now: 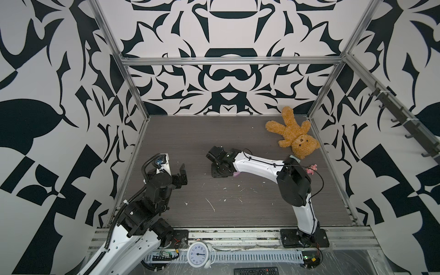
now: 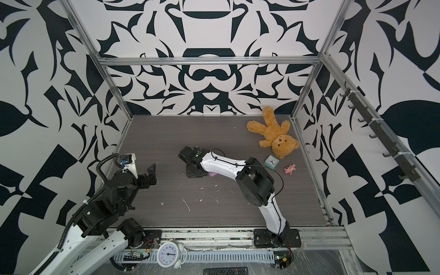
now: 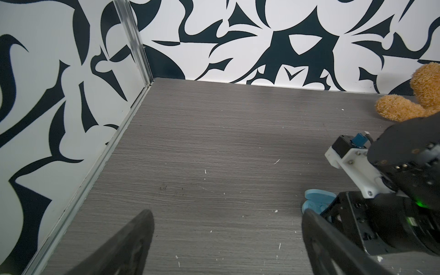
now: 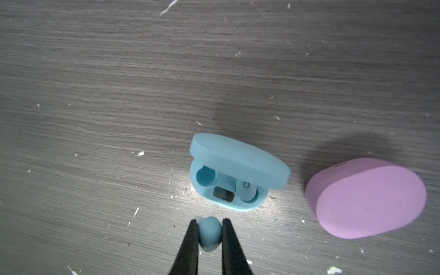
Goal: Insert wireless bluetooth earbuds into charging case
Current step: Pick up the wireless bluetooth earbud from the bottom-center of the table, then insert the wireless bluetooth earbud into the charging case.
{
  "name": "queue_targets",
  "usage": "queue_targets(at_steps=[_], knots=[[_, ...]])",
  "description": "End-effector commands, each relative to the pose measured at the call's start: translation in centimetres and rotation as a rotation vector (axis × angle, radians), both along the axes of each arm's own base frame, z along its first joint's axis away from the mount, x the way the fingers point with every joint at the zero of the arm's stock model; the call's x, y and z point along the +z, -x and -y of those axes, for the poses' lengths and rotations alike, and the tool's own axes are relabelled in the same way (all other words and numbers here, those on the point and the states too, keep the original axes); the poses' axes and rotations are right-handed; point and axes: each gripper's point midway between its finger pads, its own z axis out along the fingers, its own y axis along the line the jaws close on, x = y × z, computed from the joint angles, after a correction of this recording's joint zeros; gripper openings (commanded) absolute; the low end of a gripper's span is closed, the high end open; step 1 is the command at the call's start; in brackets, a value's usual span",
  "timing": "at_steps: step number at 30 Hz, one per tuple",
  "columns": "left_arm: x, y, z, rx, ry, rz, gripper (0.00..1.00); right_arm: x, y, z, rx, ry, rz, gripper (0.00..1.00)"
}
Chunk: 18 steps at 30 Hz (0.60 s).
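The blue charging case (image 4: pixel 228 192) lies open on the grey table, its lid (image 4: pixel 240 159) raised. One pale blue earbud (image 4: pixel 246 190) sits in a socket; the other socket (image 4: pixel 205 176) is empty. My right gripper (image 4: pixel 209 221) is shut on a second blue earbud (image 4: pixel 210 232), held just short of the case. A pink case (image 4: pixel 366 197) lies shut beside the blue one. In both top views the right arm (image 1: pixel 257 164) covers the cases, with only a pink sliver (image 2: pixel 212 175) showing. My left gripper (image 3: pixel 227 215) stands open and empty at the table's left (image 1: pixel 183 175).
A brown teddy bear (image 1: pixel 294 133) lies at the back right, with a small teal clock (image 2: pixel 272 162) and a pink toy (image 2: pixel 289 169) near it. White scraps (image 1: pixel 210 204) dot the table's front half. A white alarm clock (image 1: pixel 197 254) stands on the front rail.
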Motion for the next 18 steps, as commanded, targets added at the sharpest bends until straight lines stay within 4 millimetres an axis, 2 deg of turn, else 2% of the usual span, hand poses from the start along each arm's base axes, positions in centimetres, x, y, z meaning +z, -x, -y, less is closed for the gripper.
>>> queue_targets(at_steps=[1, 18], knots=[[0.5, 0.1, -0.1, 0.006, 0.023, 0.014, 0.99, 1.8, -1.1, -0.3, -0.001, -0.011, 0.037, 0.12], [0.5, 0.1, -0.1, 0.006, 0.023, 0.014, 0.99, 0.9, -2.6, -0.5, -0.014, 0.012, 0.042, 0.12]])
